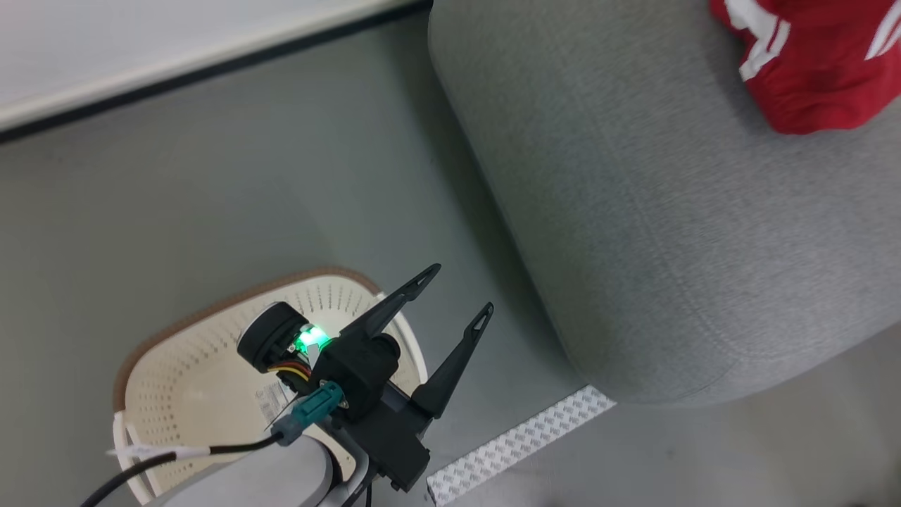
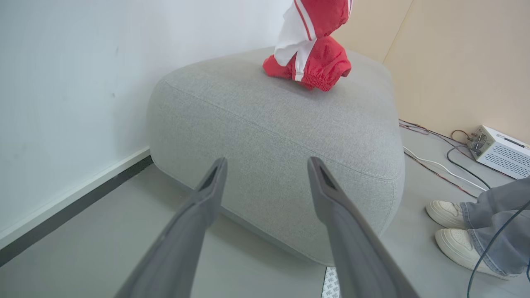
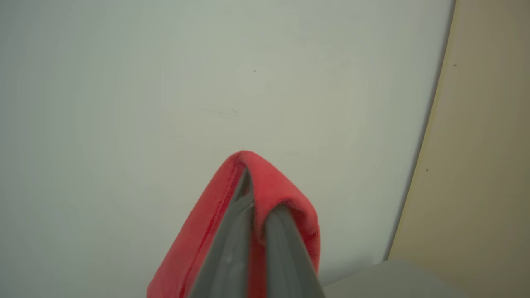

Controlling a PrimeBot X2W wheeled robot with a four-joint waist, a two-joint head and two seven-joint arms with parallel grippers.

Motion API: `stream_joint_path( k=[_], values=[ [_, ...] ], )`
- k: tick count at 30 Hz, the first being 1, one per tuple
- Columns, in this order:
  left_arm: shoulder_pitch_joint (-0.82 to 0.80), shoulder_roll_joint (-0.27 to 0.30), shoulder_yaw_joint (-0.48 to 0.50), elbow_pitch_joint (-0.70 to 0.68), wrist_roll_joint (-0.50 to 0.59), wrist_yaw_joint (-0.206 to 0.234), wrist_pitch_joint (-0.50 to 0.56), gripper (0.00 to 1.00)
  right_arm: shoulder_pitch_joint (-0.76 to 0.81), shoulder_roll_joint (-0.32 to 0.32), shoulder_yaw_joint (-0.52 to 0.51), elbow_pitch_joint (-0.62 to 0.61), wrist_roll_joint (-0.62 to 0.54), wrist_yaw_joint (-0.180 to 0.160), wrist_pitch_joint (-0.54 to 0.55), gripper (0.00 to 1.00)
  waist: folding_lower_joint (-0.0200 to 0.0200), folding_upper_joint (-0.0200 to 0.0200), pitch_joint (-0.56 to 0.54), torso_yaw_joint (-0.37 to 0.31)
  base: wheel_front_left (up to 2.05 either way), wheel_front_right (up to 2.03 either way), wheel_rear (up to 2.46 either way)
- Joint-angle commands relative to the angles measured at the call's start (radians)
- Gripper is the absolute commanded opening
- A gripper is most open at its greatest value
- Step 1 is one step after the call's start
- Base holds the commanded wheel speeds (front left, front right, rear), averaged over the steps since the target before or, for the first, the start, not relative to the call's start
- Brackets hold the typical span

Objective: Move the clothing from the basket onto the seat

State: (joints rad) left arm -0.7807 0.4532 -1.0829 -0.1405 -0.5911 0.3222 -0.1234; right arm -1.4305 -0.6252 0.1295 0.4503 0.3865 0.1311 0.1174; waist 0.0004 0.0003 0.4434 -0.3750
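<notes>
The clothing [image 1: 816, 70], bright red with white stripes, lies partly heaped on the far part of the grey seat [image 1: 669, 246]. In the left wrist view the clothing [image 2: 319, 62] hangs down from above onto the seat [image 2: 269, 120]. My right gripper [image 3: 261, 190] is shut on a fold of the red clothing [image 3: 198, 240], held up in front of a pale wall. My left gripper [image 1: 459, 290] is open and holds nothing, hovering over the near corner of the cream basket [image 1: 211, 310]. The visible inside of the basket is bare. In its own view the left gripper [image 2: 267, 163] points at the seat's side.
A white patterned tape strip [image 1: 521, 440] lies on the grey floor by the seat's corner. The wall's dark baseboard [image 1: 176, 70] runs behind. A person's white shoes [image 2: 451, 215] stand right of the seat, near a white box [image 2: 501, 155] and loose cables [image 2: 439, 165].
</notes>
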Motion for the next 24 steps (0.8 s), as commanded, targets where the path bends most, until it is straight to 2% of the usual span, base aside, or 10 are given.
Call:
stream_joint_path(
  k=[1, 4, 5, 7, 10, 17, 18, 20, 24],
  values=[
    [-0.013, 0.011, 0.000, -0.012, 0.007, 0.005, 0.007, 1.00, -0.012, -0.017, -0.004, 0.011, -0.023, -0.001, -0.001, 0.00, -0.0004, -0.0003, 0.174, 0.076, 0.00, 0.00, 0.00],
    [-0.017, 0.033, -0.008, -0.042, 0.022, 0.012, 0.021, 1.00, -0.016, -0.059, -0.051, 0.070, -0.083, -0.001, -0.015, 0.00, -0.0004, -0.0003, 0.209, 0.075, 0.00, 0.00, 0.00],
    [-0.017, 0.036, -0.011, -0.064, 0.028, 0.011, 0.018, 1.00, 0.013, -0.088, -0.074, 0.111, -0.126, -0.001, -0.036, 0.00, -0.0004, -0.0003, 0.226, 0.072, 0.00, 0.00, 0.00],
    [-0.023, 0.035, -0.018, -0.080, 0.039, 0.008, 0.017, 1.00, 0.062, -0.103, -0.085, 0.165, -0.155, -0.001, -0.057, 0.00, -0.0004, -0.0003, 0.240, 0.071, 0.00, 0.00, 0.00],
    [-0.030, 0.033, -0.027, -0.090, 0.048, 0.004, 0.025, 1.00, 0.138, -0.088, -0.123, 0.245, -0.175, -0.001, -0.107, 0.00, -0.0004, -0.0003, 0.258, 0.072, 0.00, 0.00, 0.00],
    [-0.051, 0.027, -0.020, -0.086, 0.042, -0.001, 0.036, 1.00, 0.289, 0.016, -0.222, 0.348, -0.247, -0.001, -0.192, 0.00, -0.0004, -0.0003, 0.251, 0.070, 0.00, 0.00, 0.00],
    [-0.051, 0.025, -0.020, -0.085, 0.038, -0.003, 0.033, 1.00, 0.298, 0.029, -0.231, 0.351, -0.253, -0.001, -0.193, 0.26, -0.0004, -0.0003, 0.243, 0.073, 0.00, 0.00, 0.00],
    [-0.052, 0.028, -0.019, -0.076, 0.037, -0.009, 0.024, 1.00, 0.317, 0.051, -0.245, 0.359, -0.267, -0.001, -0.181, 1.00, -0.0004, -0.0003, 0.225, 0.081, 0.00, 0.00, 0.00],
    [-0.030, 0.023, -0.011, -0.050, 0.013, -0.019, -0.007, 1.00, 0.344, 0.062, -0.240, 0.363, -0.297, -0.001, -0.151, 1.00, -0.0004, -0.0003, 0.159, 0.111, 0.00, 0.00, 0.00]
  ],
)
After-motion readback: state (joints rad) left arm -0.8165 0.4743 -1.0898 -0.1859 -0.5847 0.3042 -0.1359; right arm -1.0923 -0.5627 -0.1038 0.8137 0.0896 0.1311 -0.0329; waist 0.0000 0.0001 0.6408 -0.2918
